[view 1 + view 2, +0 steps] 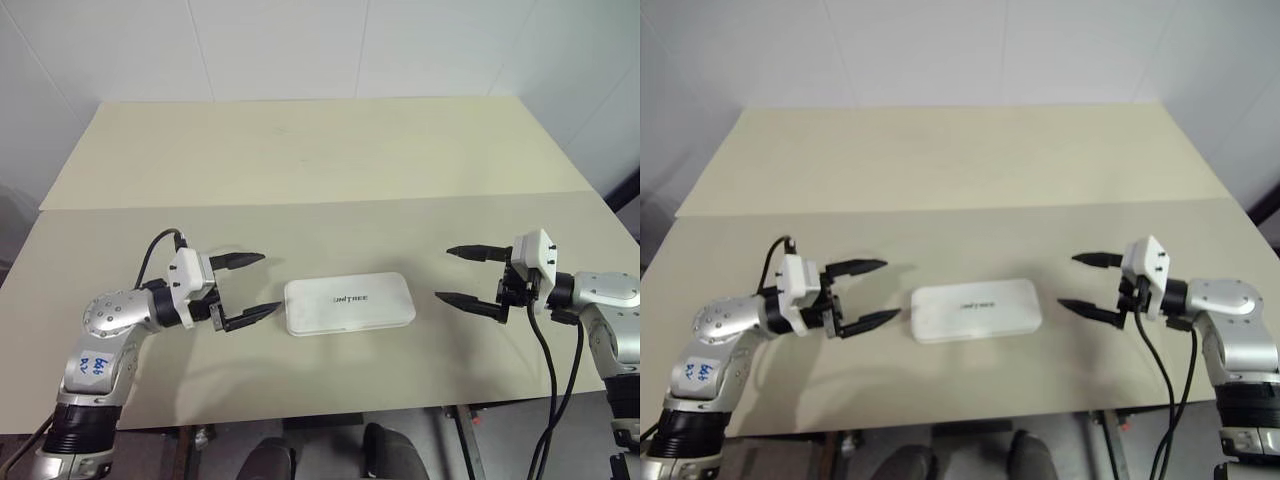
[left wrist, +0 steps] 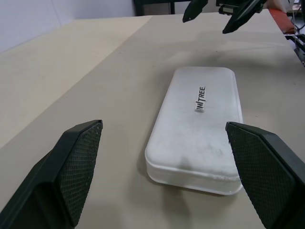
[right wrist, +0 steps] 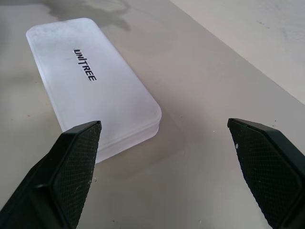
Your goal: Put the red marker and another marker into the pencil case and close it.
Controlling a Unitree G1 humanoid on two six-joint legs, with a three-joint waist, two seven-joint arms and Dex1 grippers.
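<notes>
Left gripper (image 1: pixel 250 286): hovering just beside the case's left end — fingers standing spread wide, holding nothing.
Right gripper (image 1: pixel 458 275): hanging near the case's right end, apart from it — fingers gaping wide, empty.
Pencil case (image 1: pixel 349 303): lying flat on the table (image 1: pixel 300 160) between both grippers, lid shut, "UNITREE" facing up.

- A plain test room or lab
- Bare beige tables (image 1: pixel 320 150) pushed together on a metal frame
- White panelled walls (image 1: pixel 300 45) behind them
</notes>
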